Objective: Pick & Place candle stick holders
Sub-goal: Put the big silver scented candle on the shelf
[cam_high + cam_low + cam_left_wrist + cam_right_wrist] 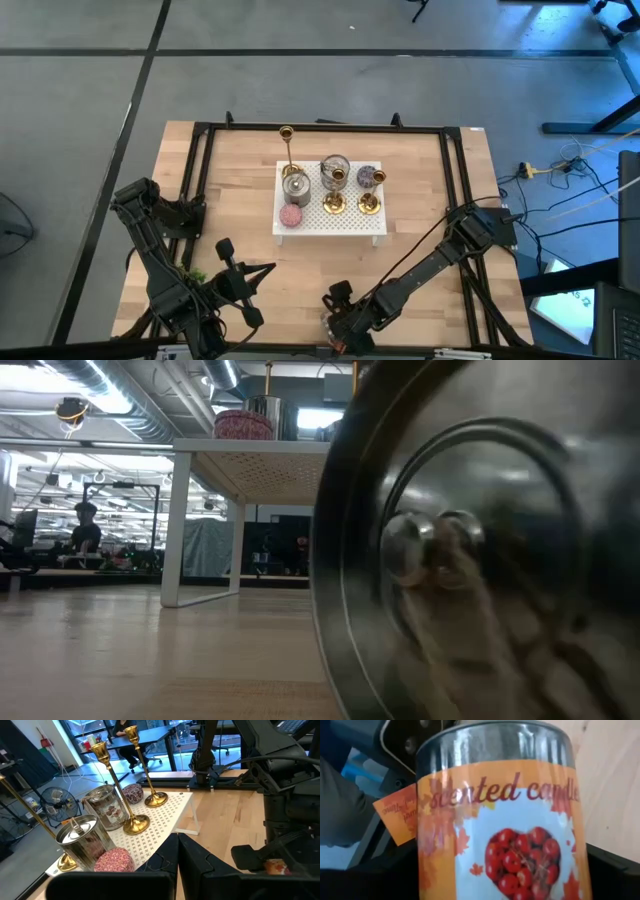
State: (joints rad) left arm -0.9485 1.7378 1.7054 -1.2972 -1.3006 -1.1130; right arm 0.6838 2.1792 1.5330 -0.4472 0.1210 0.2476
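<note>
While three candle stick holders (338,190) stand on the white shelf (330,222), right gripper (335,322) spread around a scented candle tin (500,815) at counter (420,180) front edge, left gripper (177,851) pressed together.

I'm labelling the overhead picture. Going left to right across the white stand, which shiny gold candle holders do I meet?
On the white stand: tall candlestick → middle candlestick → right candlestick.

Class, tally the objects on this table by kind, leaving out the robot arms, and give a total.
Gold candlestick holders: 3
Silver tins: 3, counting the labelled one off the white stand
Small round candles: 2
Total: 8
</note>
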